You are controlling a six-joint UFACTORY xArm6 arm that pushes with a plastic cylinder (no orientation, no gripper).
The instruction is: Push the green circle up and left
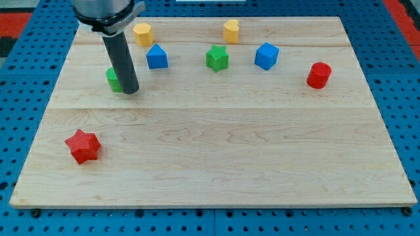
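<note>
Green shows only as a sliver at the upper left of the frame: the green circle [113,78] sits mostly hidden behind the dark rod, its visible edge poking out on the rod's left. My tip [129,90] rests on the wooden board [216,151] at the circle's lower right side, touching it or just beside it; I cannot tell which. No pincer exists on this rig, only the bare rod, so nothing spreads or pinches.

Judging by that placement, the push itself is in hand, with the tip already on the correct side. The next move calls for a slide toward the upper left, keeping the contact centred so the circle does not slip off sideways.

Nearby stand a yellow block [143,33] and a blue block [157,57], both to the upper right of the circle and seemingly off that path.
</note>
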